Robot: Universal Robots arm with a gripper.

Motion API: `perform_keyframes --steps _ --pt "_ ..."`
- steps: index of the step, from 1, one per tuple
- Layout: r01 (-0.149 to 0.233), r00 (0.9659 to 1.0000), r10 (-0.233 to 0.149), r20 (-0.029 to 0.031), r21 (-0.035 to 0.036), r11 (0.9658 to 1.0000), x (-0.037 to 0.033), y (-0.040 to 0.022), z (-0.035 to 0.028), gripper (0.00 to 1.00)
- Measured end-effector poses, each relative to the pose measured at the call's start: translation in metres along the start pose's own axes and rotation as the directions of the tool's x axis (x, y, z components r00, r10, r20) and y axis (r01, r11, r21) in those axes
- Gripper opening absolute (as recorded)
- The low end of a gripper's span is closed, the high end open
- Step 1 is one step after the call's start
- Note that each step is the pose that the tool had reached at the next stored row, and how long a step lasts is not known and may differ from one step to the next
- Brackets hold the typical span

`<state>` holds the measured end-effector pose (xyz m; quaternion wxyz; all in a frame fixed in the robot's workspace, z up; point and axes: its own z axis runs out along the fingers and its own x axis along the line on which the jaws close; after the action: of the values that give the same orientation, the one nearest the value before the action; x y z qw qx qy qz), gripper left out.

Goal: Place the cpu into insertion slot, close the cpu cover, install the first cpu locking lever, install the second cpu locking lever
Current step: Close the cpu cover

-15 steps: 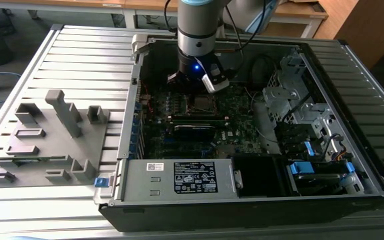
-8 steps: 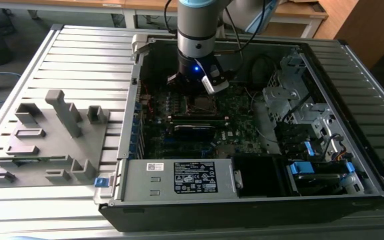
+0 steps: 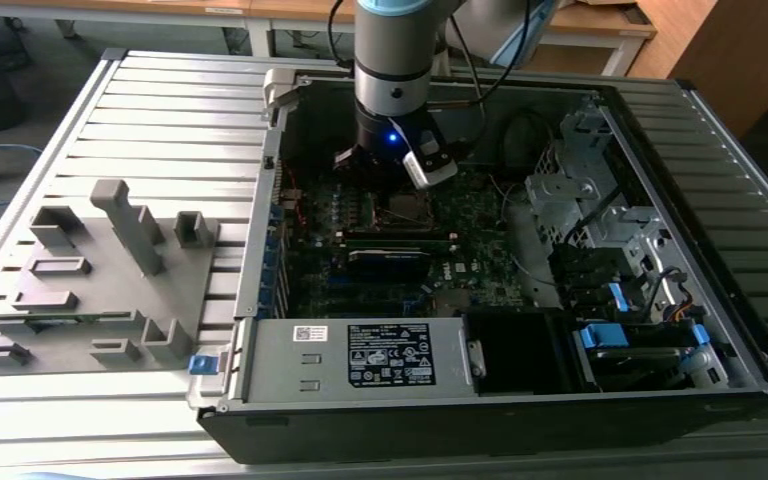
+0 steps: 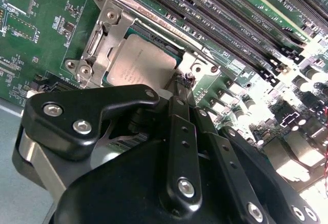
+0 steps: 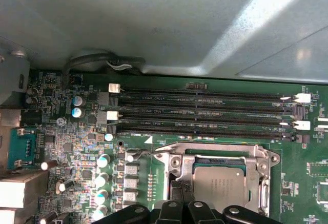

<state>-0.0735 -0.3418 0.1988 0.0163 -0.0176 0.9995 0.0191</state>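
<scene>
Claw [image 4: 183, 83] clenched, its black tips drawn close together at a corner of the insertion slot [image 5: 215, 161]; whether anything is pinched between them cannot be told. Just beyond the tips the cpu [image 4: 138, 65] lies flat in the slot, its dull grey top showing through the window of the cpu cover [image 4: 102, 42], which lies down over its edges. Past the socket run long black memory slots [image 5: 205, 114]. Farther out, the open computer case [image 3: 357, 350] rests on a slatted worktop [image 3: 157, 110].
</scene>
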Motion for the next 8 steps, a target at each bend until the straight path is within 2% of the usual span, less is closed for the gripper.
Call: perform_keyframes --steps 8 --pt "0.000 1.0000 0.000 0.0003 -0.0034 1.0000 -0.0001 0.0002 -0.0035 0.11"
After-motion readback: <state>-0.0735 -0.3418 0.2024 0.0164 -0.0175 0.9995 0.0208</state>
